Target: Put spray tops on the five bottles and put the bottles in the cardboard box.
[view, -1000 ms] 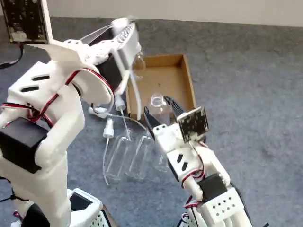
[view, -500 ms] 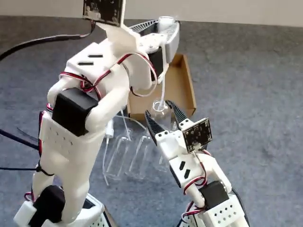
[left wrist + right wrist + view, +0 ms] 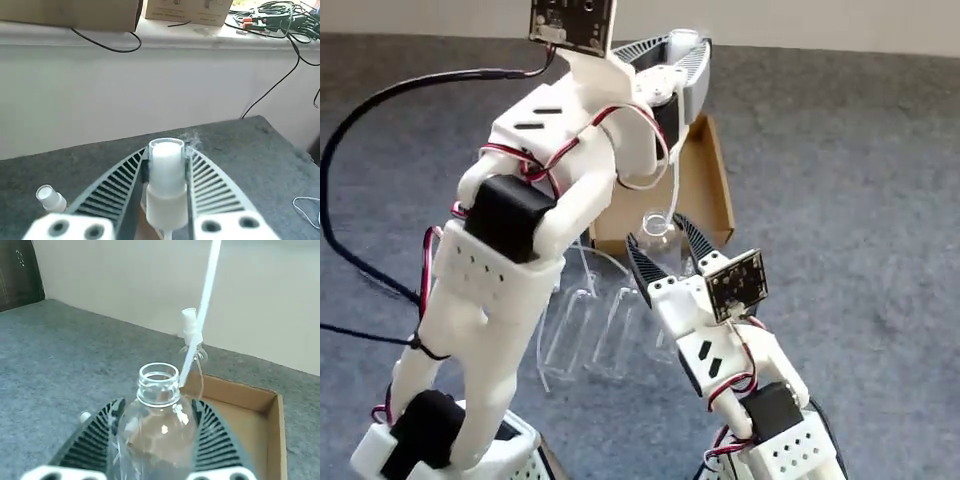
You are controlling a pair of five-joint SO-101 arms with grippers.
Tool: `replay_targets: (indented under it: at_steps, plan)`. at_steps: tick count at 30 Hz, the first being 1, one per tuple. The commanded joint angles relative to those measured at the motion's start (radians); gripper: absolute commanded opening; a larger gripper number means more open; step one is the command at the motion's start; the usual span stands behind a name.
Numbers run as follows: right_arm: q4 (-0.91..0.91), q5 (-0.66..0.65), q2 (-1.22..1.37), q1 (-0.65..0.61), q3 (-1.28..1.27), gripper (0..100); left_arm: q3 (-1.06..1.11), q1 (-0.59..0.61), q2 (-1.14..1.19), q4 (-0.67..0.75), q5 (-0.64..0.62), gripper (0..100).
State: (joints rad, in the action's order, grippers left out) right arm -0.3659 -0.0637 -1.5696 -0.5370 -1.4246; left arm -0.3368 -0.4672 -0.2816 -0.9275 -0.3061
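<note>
high view: my left claw [image 3: 676, 48] is raised above the far end of the box [image 3: 708, 180], clamped on a white top [image 3: 681, 42]. the top's tube [image 3: 672, 185] hangs straight down to the open bottle [image 3: 656, 226]. my right claw [image 3: 658, 236] stands low, near the box's near wall, with a finger on either side of that bottle. two bare bottles [image 3: 590, 328] lie side by side on the grey carpet [image 3: 840, 200], between my two bases.

left wrist view: left claw [image 3: 167, 151], both ribbed fingers [image 3: 116, 186] pressed to the sides of the top [image 3: 167, 180], which stands upright with its nozzle end level with my fingertips.

right wrist view: right claw [image 3: 159, 406] closed on the bottle [image 3: 156, 430], which is upright with its mouth uncovered. the tube [image 3: 200, 315] slants down from above and its lower end meets the bottle's rim. whether it enters the mouth i cannot tell. behind it, a capped bottle [image 3: 193, 349] stands upright at the far side of the box [image 3: 250, 395].
</note>
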Motion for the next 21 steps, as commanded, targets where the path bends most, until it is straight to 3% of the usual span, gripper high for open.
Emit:
replay_targets:
  at_steps: [1,7,16,21]
  plan:
    - [-0.002,-0.014,-0.018,-0.004,0.013,0.5,0.05,0.035,-0.005,0.08,0.015,0]
    - [-0.002,-0.014,-0.018,-0.004,0.012,0.5,0.048,0.036,-0.013,0.08,0.015,0]
    - [-0.002,-0.014,-0.018,-0.005,0.012,0.5,-0.12,0.03,-0.015,0.071,0.015,0]
    - [-0.002,-0.014,-0.018,-0.005,0.012,0.5,-0.148,0.028,-0.015,-0.014,0.015,0]
